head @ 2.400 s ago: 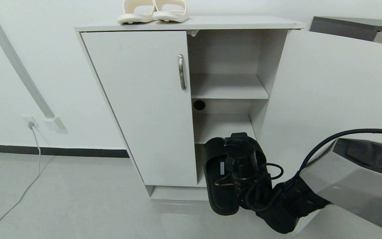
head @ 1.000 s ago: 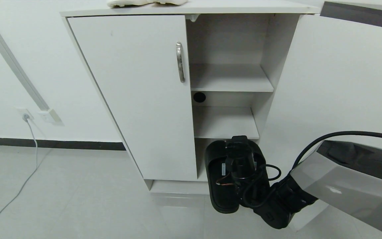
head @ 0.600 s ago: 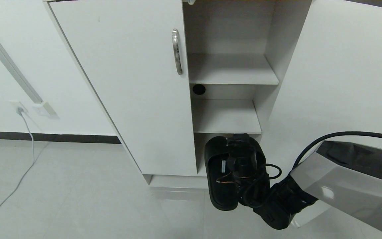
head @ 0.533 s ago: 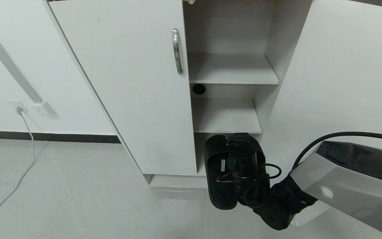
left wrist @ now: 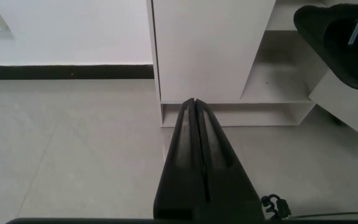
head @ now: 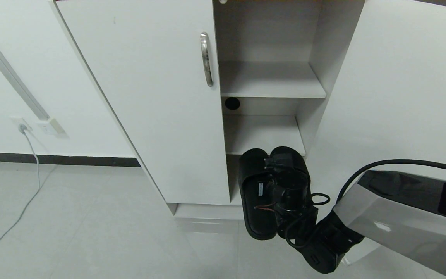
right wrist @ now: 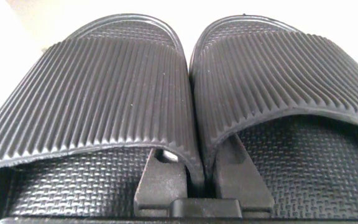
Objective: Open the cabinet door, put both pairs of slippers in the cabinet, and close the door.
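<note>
A pair of black slippers (head: pixel 261 193) hangs side by side, toes toward the cabinet's lowest compartment (left wrist: pixel 278 71), just below the lower shelf (head: pixel 263 135). My right gripper (right wrist: pixel 199 177) is shut on the slippers' two inner strap edges, which are pressed together between its fingers (right wrist: pixel 160 180); in the head view its wrist (head: pixel 290 190) sits over the right slipper. The white cabinet's right door (head: pixel 393 97) stands wide open, and the left door (head: pixel 149 97) with its metal handle (head: pixel 206 59) is closed. My left gripper (left wrist: pixel 194 107) is shut and holds nothing, low over the floor before the cabinet, with the black slippers (left wrist: pixel 347 37) off to one side.
The upper shelf (head: pixel 271 79) is bare. A wall socket with a grey cable (head: pixel 23 130) is at the far left, and the cable runs down across the floor. Open tiled floor (head: pixel 91 232) lies left of the cabinet. The open door bounds the right side.
The head camera has dropped, so the cabinet top has left the picture. My right arm has carried the black slippers slightly forward, toward the cabinet's bottom opening.
</note>
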Robot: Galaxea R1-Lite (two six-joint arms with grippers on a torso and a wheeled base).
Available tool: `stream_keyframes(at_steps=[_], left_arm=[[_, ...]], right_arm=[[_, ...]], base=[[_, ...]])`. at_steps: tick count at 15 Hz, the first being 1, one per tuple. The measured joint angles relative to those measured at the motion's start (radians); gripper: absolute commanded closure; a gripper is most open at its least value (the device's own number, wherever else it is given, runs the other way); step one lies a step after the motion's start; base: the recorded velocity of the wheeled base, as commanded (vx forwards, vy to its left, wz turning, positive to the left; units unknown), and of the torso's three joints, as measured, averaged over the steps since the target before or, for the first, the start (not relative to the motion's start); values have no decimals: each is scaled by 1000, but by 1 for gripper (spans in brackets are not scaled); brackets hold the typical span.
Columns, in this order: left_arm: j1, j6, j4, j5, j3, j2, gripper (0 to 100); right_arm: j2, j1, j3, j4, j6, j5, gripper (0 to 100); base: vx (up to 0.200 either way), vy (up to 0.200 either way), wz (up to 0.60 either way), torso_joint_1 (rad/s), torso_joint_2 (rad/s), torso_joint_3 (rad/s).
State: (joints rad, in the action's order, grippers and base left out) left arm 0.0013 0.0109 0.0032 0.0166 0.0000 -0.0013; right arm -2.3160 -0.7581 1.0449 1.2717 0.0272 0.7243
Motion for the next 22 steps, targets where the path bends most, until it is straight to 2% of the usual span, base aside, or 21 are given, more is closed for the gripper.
stream_keyframes(at_steps=[4,13,18,22], left_arm=[[0,0,0,0,0,0,100],[0,0,0,2,0,0,100],[0,0,0,0,0,0,100],[0,-1,0,0,0,0,100]], right_arm=[[-16,8,4,2,0,3,100],[-23,8,-2,13,-18,1,100],[-31,17,4,43,-33,-1,100],[-60,45,86,-29,-33,-3,100]], base=[[0,0,0,0,0,0],[200,0,0,2,3,0],[0,0,0,0,0,0],[0,0,0,0,0,0]])
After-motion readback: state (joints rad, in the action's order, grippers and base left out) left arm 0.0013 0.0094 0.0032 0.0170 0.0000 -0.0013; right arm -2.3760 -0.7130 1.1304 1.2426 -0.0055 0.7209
